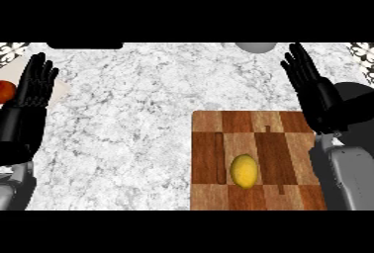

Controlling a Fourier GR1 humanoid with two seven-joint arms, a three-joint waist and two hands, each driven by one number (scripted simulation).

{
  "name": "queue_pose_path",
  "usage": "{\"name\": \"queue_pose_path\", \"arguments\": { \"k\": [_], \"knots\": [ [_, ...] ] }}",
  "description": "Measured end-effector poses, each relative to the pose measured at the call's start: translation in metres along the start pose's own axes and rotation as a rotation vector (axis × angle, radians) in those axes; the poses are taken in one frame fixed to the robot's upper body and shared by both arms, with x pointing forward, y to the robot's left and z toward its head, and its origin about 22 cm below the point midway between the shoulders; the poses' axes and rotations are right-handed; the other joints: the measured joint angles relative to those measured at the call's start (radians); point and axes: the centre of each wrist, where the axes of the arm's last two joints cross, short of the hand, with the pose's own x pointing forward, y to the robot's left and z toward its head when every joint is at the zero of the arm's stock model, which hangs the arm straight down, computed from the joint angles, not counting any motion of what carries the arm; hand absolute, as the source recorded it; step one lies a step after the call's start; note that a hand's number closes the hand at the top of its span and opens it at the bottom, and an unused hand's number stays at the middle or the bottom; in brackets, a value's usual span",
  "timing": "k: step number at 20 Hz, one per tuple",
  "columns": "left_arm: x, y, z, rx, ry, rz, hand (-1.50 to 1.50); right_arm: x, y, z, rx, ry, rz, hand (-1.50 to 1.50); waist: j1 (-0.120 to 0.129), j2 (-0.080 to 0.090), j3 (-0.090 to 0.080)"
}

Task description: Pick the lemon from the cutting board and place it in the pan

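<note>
Head view: the lemon (244,171) lies on the cutting board (281,133), long axis running away from me. My right hand (312,89) is nearer, up and to its right, fingers straight, holding nothing. My left hand (35,84) rests open at the far left edge.

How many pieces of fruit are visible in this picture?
2. A yellow lemon lies on the wooden cutting board at lower right. A red fruit shows partly at the left edge, behind the left hand. Others may be hidden behind the hands.
</note>
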Motion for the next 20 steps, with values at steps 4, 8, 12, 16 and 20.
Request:
{"name": "queue_pose_path", "arguments": {
  "k": [4,8,12,16,20],
  "knots": [
    [-0.014,-0.021,0.020,-0.023,0.062,0.051,0.00,0.006,0.004,0.022,-0.045,-0.060,-0.010,1.50,-0.007,-0.002,0.003],
    [-0.033,-0.046,0.045,-0.046,0.169,0.127,0.00,0.003,-0.018,0.052,-0.202,-0.038,0.105,-1.50,-0.049,-0.004,0.000],
    [-0.047,-0.067,0.062,-0.063,0.231,0.181,0.00,-0.009,-0.013,0.110,-0.345,0.001,0.145,-1.50,-0.063,-0.007,0.002],
    [-0.047,-0.080,0.068,-0.093,0.252,0.213,0.00,-0.002,-0.007,0.166,-0.355,0.019,0.273,-1.50,-0.047,-0.007,0.003],
    [-0.050,-0.083,0.071,-0.118,0.254,0.226,0.00,0.020,-0.006,0.192,-0.336,0.054,0.396,-1.50,-0.026,-0.003,0.004]
  ]
}}
